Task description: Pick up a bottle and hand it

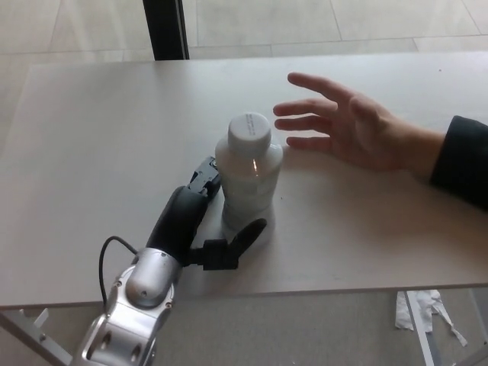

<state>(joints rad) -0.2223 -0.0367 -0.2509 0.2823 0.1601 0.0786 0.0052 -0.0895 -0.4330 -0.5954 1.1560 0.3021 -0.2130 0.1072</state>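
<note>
A white plastic bottle (pixel 248 183) with a white screw cap stands upright near the middle of the pale table (pixel 91 137). My left hand (pixel 200 221) reaches in from the lower left and brackets it. The fingers (pixel 204 174) lie against the bottle's left side and the thumb (pixel 245 232) curls across the front of its base. The hand still looks open, and the bottle rests on the table. A person's open hand (pixel 347 126) hovers just right of and behind the bottle. My right hand is out of sight.
The person's dark sleeve (pixel 465 160) enters from the right edge. A black post (pixel 164 29) stands behind the table's far edge. The table's front edge runs just below my wrist. Crumpled paper (pixel 427 309) lies on the floor at the lower right.
</note>
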